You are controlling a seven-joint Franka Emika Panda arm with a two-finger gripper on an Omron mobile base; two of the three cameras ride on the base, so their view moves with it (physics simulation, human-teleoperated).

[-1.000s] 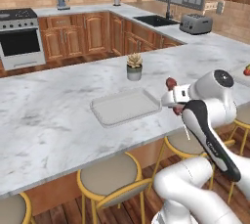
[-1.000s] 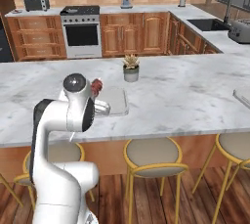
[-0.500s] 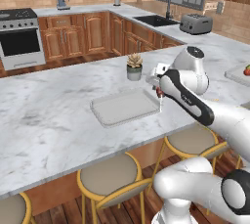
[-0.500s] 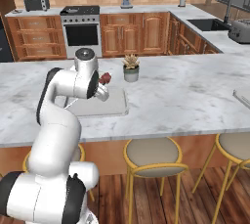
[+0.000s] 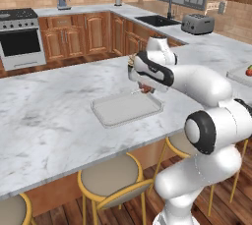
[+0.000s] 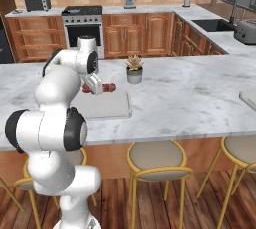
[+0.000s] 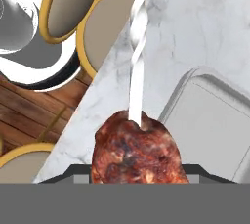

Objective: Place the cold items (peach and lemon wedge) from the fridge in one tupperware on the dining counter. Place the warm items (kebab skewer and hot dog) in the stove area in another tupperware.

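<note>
Fingers (image 7: 136,176) clamped on kebab skewer (image 7: 135,135), just above tupperware's (image 5: 125,108) far rim; bare marble counter (image 5: 44,116) open beside, stools (image 7: 68,3) past the edge.

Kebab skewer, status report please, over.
Gripper shut on kebab skewer. Skewer held above tupperware's far edge, not yet in. Potted plant just beyond, not blocking.

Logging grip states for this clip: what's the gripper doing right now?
Gripper: closed on the kebab skewer, held over the edge of the tupperware on the counter.
</note>
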